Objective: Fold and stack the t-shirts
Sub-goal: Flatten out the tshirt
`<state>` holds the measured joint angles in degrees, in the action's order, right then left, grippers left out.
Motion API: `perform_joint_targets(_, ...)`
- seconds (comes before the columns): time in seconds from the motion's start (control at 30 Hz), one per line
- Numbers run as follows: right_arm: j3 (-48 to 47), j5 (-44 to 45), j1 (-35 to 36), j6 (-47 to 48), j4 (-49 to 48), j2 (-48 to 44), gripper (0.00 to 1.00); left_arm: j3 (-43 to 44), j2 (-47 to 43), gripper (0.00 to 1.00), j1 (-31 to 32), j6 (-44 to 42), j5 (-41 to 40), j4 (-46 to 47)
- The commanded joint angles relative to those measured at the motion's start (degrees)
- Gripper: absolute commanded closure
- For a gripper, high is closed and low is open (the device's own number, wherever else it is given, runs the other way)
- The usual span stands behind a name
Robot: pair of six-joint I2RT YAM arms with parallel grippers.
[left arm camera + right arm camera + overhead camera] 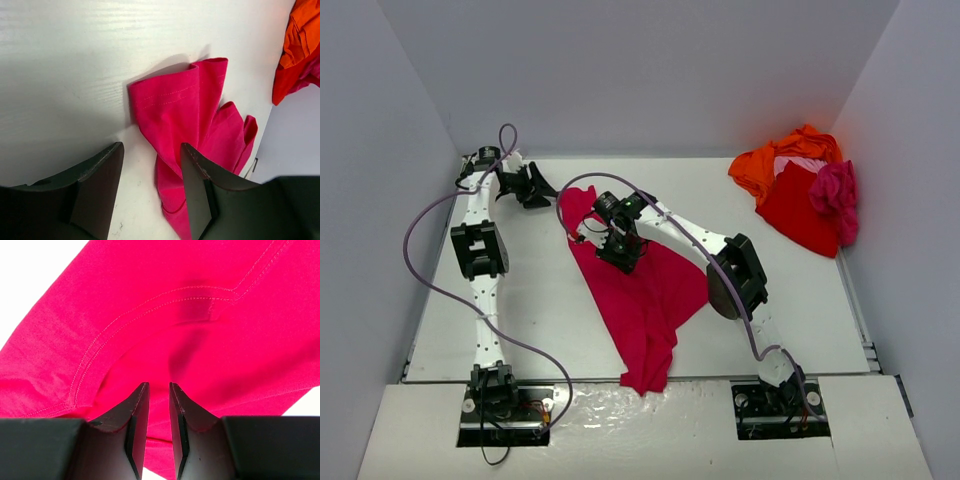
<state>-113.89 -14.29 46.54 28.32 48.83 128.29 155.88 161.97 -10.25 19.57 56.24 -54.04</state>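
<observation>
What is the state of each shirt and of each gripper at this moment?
crimson t-shirt: unfolded, crumpled on the table.
orange t-shirt: unfolded, heaped in the far right corner.
red t-shirt: unfolded, heaped against the orange one.
magenta t-shirt: bunched on the red one.
pale pink t-shirt: mostly hidden between the orange and red ones.
left gripper: fingers open, holding nothing.
right gripper: fingers nearly closed, holding nothing, above the crimson t-shirt.

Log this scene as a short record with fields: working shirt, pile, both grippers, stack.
Working shirt: crimson t-shirt, unfolded and rumpled, mid table
Pile: orange t-shirt, red t-shirt and magenta t-shirt, heaped in the far right corner
Left gripper: open, empty, near the crimson t-shirt's far-left corner
Right gripper: nearly closed, empty, above the crimson t-shirt
Stack: none yet
</observation>
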Motion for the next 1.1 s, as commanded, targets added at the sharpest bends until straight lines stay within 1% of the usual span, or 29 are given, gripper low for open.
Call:
perform_joint_targets(0.0,-0.8,-1.4,0.1,0.2,1.7,-1.8,0.8,0.2,3.5,0.52,-0.1,-3.0,-16.0,1.2)
perform_joint_targets(0.1,-1.2,-1.5,0.1,0.2,1.9,-1.4,0.8,0.3,3.8,0.52,0.8,-2.5,-15.3,1.8)
perform_joint_targets(0.2,-1.6,-2.3,0.0,0.2,2.2,-1.0,0.8,0.4,4.6,0.52,1.7,-1.3,-12.2,2.5)
perform_joint_targets(0.27,-1.8,-3.2,0.1,0.3,2.6,-0.8,0.8,-0.1,5.1,0.52,1.9,0.2,-8.4,3.4)
perform_joint_targets(0.4,-2.3,-5.5,0.1,0.9,3.3,-0.1,0.79,-2.7,6.7,0.52,2.0,7.6,-0.4,9.1)
perform_joint_targets(0.63,-3.9,-6.7,0.2,1.3,4.2,0.9,0.79,-3.5,9.1,0.53,2.3,12.2,3.2,13.8)
perform_joint_targets(0.77,-5.0,-7.1,0.3,1.3,4.9,1.8,0.79,-3.3,9.5,0.54,2.4,13.2,4.3,14.6)
perform_joint_targets(0.87,-5.1,-7.1,0.3,1.5,5.3,2.0,0.79,-4.1,9.5,0.55,2.3,12.6,5.6,13.7)
perform_joint_targets(0.9,-4.7,-7.0,0.3,1.6,5.3,1.7,0.79,-4.4,9.4,0.56,2.0,11.3,6.1,12.0)
perform_joint_targets(1.0,-2.8,-6.4,-0.1,2.0,5.4,0.3,0.79,-4.1,9.0,0.58,1.1,3.7,4.2,2.2)
perform_joint_targets(1.07,-2.5,-6.4,-0.3,2.3,5.3,-0.1,0.79,-3.1,9.1,0.59,0.2,0.8,2.3,-2.1)
